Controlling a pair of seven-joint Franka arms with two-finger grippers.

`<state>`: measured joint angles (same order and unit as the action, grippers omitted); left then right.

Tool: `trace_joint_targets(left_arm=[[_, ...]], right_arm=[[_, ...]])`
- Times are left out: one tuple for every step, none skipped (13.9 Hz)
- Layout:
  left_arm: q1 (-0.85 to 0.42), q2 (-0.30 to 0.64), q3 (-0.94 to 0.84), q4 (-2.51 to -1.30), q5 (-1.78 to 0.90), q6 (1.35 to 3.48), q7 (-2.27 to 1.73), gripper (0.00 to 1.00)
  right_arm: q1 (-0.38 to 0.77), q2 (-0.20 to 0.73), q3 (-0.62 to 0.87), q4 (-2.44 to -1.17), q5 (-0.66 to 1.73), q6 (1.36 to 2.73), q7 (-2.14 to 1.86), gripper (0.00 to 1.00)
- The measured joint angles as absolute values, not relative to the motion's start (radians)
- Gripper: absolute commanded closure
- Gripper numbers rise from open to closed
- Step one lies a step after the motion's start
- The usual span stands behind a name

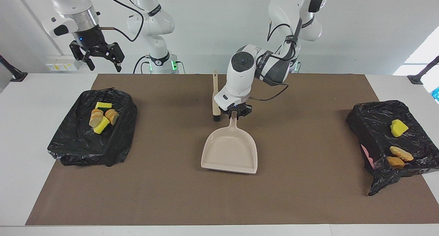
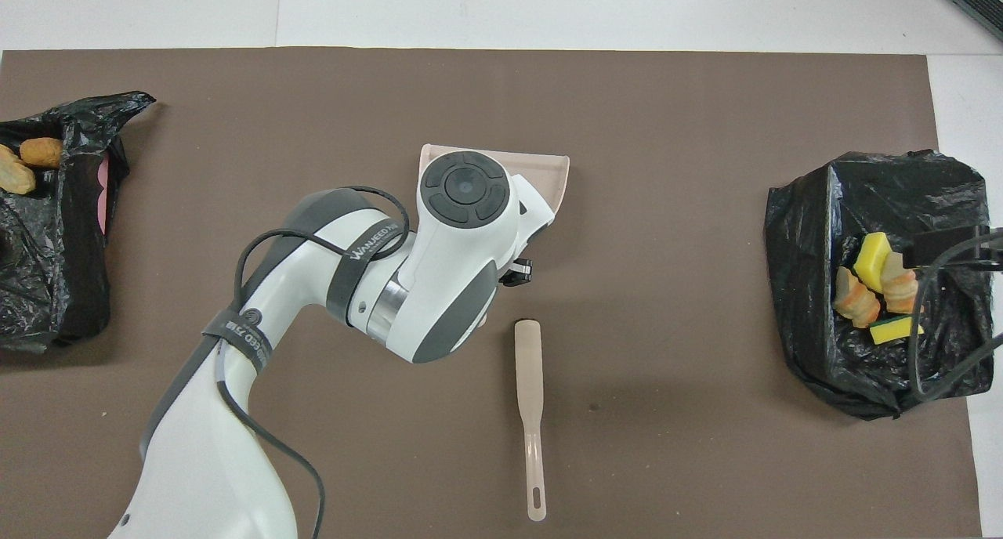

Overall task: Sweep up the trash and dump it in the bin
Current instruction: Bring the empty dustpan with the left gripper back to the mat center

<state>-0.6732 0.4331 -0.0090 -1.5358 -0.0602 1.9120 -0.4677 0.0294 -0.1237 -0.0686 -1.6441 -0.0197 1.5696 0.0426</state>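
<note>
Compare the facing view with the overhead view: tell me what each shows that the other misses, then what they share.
Facing view only: the left gripper shut on the dustpan handle, the open right gripper raised above the right arm's end of the table, and a yellow sponge on the bin at the left arm's end.

Overhead view only: the brush unobstructed along its whole length.

Both: the brown mat, both black-bagged bins, the brush and dustpan, and scraps in the bin at the right arm's end.

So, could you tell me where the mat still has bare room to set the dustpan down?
Bare mat lies between the dustpan and the bin at the right arm's end, and between the dustpan and the other bin. It is crowded at the middle, where the left gripper holds the dustpan beside the brush.
</note>
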Motion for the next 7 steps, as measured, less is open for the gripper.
trace_joint_targets(left_arm=[[-0.683, 0.465, -0.009, -1.511, -0.059, 1.916, -0.482, 1.0], [-0.688, 0.497, -0.008, -1.489, -0.058, 1.929, -0.489, 1.0], [-0.69, 0.523, -0.008, -1.474, -0.056, 1.946, -0.491, 1.0], [-0.69, 0.539, -0.007, -1.463, -0.055, 1.96, -0.492, 0.77], [-0.689, 0.543, -0.004, -1.457, -0.055, 1.972, -0.495, 0.33], [-0.688, 0.542, 0.001, -1.452, -0.055, 1.982, -0.496, 0.01], [-0.685, 0.538, 0.007, -1.445, -0.059, 1.989, -0.5, 0.0]], right_arm=[[0.029, -0.124, -0.068, -1.644, -0.02, 1.57, 0.043, 0.0], [0.03, -0.124, -0.066, -1.644, -0.02, 1.57, 0.043, 0.0], [0.031, -0.124, -0.065, -1.644, -0.02, 1.57, 0.043, 0.0], [0.032, -0.124, -0.064, -1.643, -0.02, 1.57, 0.043, 0.0], [0.033, -0.124, -0.063, -1.643, -0.02, 1.57, 0.043, 0.0], [0.033, -0.124, -0.062, -1.643, -0.02, 1.57, 0.043, 0.0], [0.033, -0.124, -0.061, -1.643, -0.02, 1.57, 0.043, 0.0]])
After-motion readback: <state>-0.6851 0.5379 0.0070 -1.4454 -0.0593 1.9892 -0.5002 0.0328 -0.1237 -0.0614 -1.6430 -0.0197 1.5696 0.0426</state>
